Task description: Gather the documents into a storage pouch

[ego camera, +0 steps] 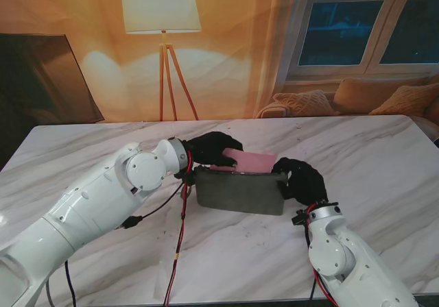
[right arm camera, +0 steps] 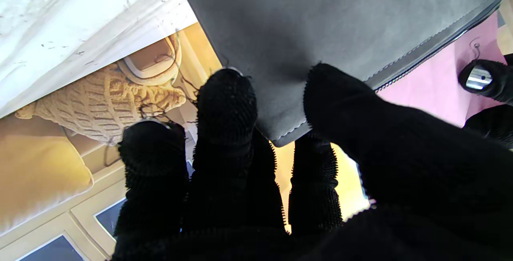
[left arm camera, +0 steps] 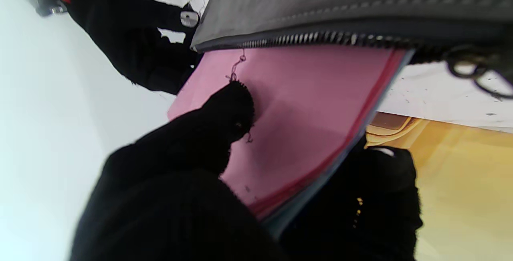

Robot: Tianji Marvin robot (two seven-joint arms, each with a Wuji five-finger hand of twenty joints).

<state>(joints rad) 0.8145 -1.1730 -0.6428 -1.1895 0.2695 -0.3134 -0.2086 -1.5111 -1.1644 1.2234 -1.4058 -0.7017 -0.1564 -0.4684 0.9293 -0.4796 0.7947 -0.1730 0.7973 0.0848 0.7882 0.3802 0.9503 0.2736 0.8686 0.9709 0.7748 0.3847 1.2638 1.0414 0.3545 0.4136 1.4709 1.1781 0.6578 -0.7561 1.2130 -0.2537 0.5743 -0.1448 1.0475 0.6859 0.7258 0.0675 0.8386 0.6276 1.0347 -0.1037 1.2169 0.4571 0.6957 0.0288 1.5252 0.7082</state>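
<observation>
Left hand [ego camera: 214,148] grips pink documents [ego camera: 250,160] — right hand [ego camera: 302,180] pinches pouch [ego camera: 239,192].

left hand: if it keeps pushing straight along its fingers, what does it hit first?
Probably the grey pouch. The left hand grips the pink documents, whose leading edge already sits at the zipper opening, so the sheets go in and the fingertips meet the zipper edge. Depth is unclear.

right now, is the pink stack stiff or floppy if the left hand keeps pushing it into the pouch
Probably floppy: the pink stack curves where the left hand pinches it. Thin sheet edges show, so it may fan out or snag on the zipper. The pouch looks soft; the right hand gripping its corner likely keeps it steady.
</observation>
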